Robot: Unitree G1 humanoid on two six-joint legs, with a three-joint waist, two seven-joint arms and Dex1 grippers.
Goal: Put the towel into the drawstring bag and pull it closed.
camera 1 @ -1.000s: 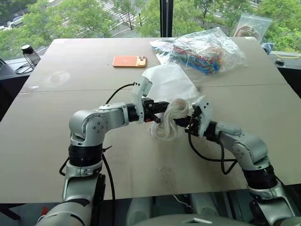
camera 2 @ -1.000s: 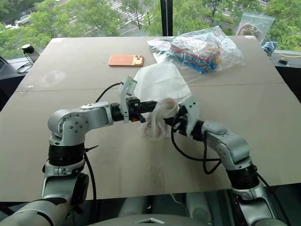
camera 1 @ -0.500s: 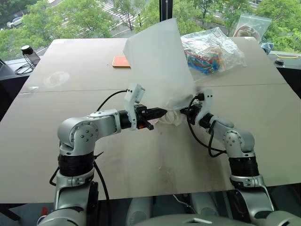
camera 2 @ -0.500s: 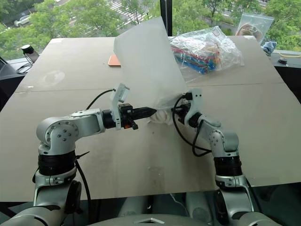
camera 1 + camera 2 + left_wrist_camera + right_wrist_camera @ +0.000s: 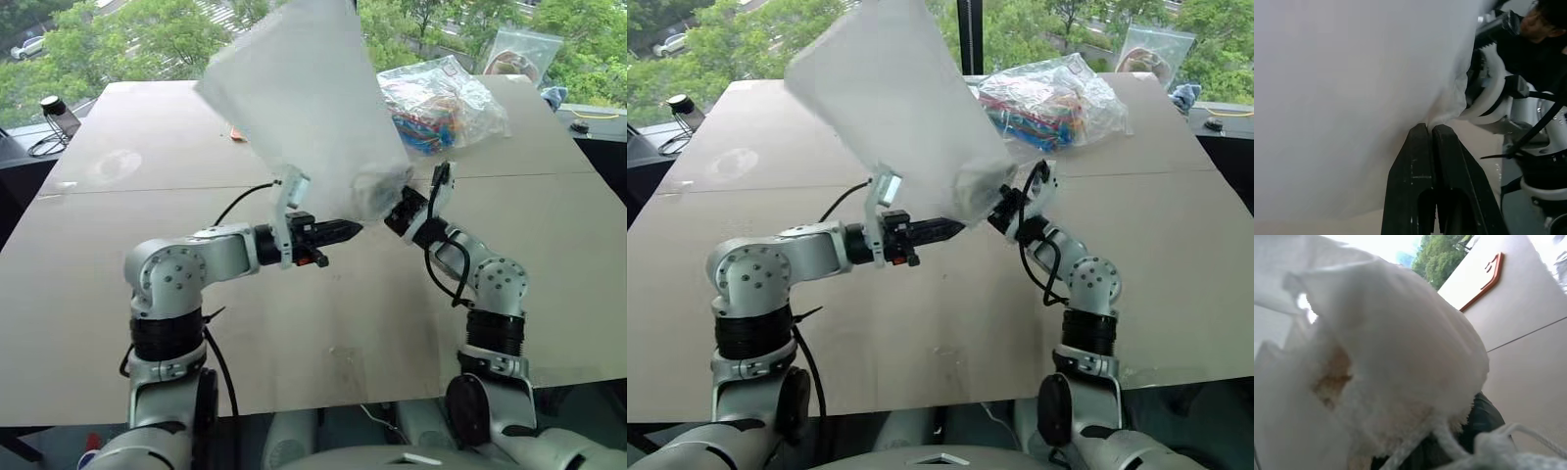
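**Both arms hold the bag up over the table**

The drawstring bag (image 5: 309, 108) stands raised above the table (image 5: 118, 255), its closed end tilted up and away, its gathered neck down between the two grippers; the left arm reaches in from the left, forearm roughly level, and the left gripper (image 5: 351, 231) points toward the right, its black fingers (image 5: 1422, 161) pressed together on the lower edge of the bag's fabric; the right arm rises from a bent elbow and slants up and to the left, so that the right gripper (image 5: 400, 209) meets the bag's neck from the other side, just beside the left one; its jaws are nearly closed, and the right wrist view has the towel (image 5: 1400, 362) bulging right in front of them, wrapped by the thin bag cloth, with a white cord (image 5: 1528, 431) running close by; what exactly those jaws pinch cannot be told; a clear plastic bag of colourful items (image 5: 441, 103) lies at the far right of the table.
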